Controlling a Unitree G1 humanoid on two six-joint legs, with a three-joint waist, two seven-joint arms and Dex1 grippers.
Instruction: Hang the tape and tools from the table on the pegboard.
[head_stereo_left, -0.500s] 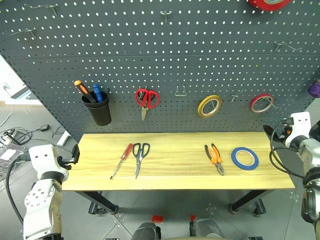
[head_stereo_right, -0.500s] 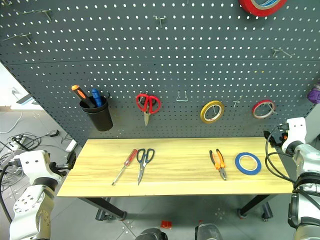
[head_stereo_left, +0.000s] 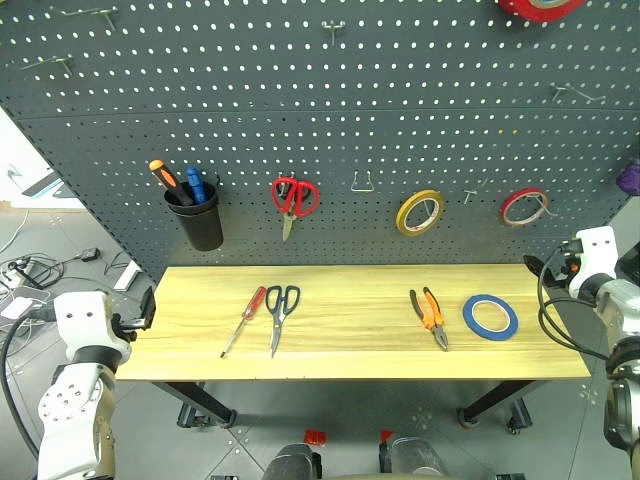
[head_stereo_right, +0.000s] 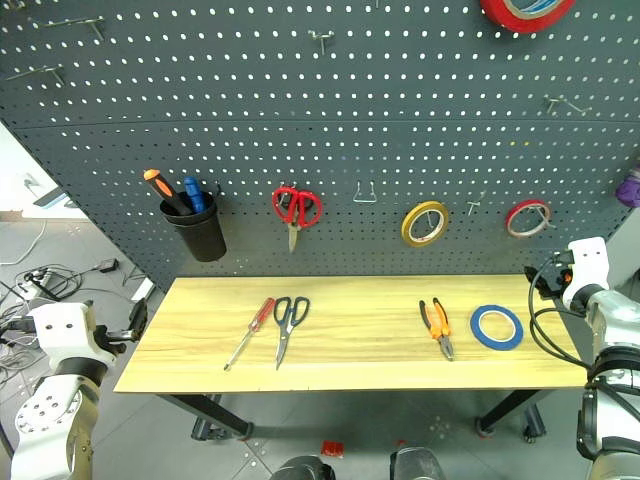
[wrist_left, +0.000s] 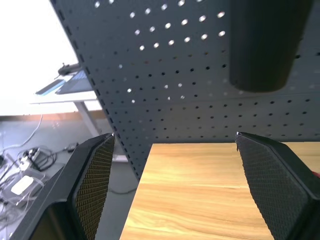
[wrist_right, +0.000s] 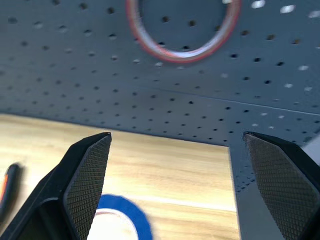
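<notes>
On the table (head_stereo_left: 350, 345) lie a red-handled screwdriver (head_stereo_left: 245, 320), black-handled scissors (head_stereo_left: 279, 311), orange-and-black pliers (head_stereo_left: 428, 317) and the blue tape (head_stereo_left: 490, 316). The pegboard (head_stereo_left: 330, 110) rises behind the table. My left gripper (head_stereo_left: 148, 308) hovers off the table's left end, open and empty, facing the board's lower left corner (wrist_left: 150, 125). My right gripper (head_stereo_left: 535, 265) stands off the table's right end, open and empty. In its wrist view the blue tape (wrist_right: 131, 212) lies below and between its fingers (wrist_right: 90, 170).
On the board hang a black cup (head_stereo_left: 198, 220) with orange and blue screwdrivers, red scissors (head_stereo_left: 293, 200), a yellow roll (head_stereo_left: 418, 212) and red rolls (head_stereo_left: 524, 206), (head_stereo_left: 540, 8). Bare hooks (head_stereo_left: 361, 183) are scattered about. Cables (head_stereo_left: 30, 268) lie on the floor at the left.
My left arm has drifted slightly to the left. The tools, the tape and the right gripper have stayed in place.
</notes>
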